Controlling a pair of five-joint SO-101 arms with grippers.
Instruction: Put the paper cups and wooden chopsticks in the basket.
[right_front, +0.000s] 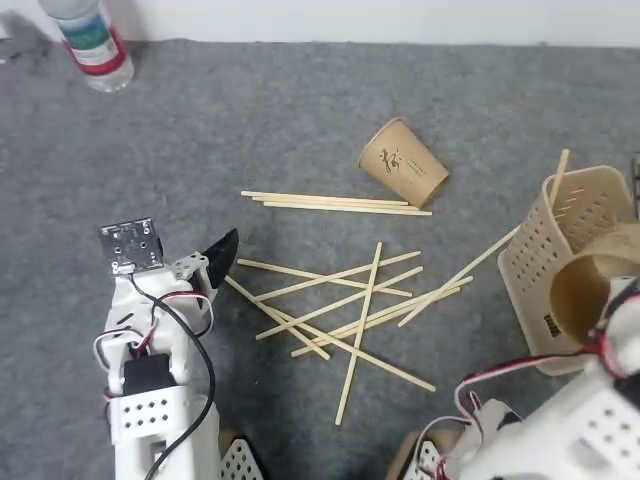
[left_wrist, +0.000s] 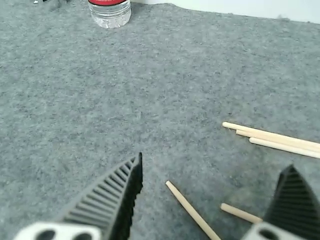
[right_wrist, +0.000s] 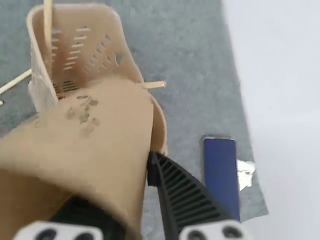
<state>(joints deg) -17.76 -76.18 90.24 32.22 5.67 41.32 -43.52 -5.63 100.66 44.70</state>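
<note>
A smooth, tapered tan paper cup (right_wrist: 90, 145) is gripped on its side by the right pincer (right_wrist: 110, 185), just over the slotted beige plastic basket (right_front: 545, 250). A second paper cup (right_front: 403, 163) is lying sideways and thin wooden chopsticks (right_front: 350, 300) are strewn criss-cross on the grey felt table (right_front: 250, 120). The left pincer (left_wrist: 214, 167) is held open.

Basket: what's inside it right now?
One chopstick leans inside the basket, poking above its rim. The cup in the right tool covers its lower part, so anything there is hidden.
</note>
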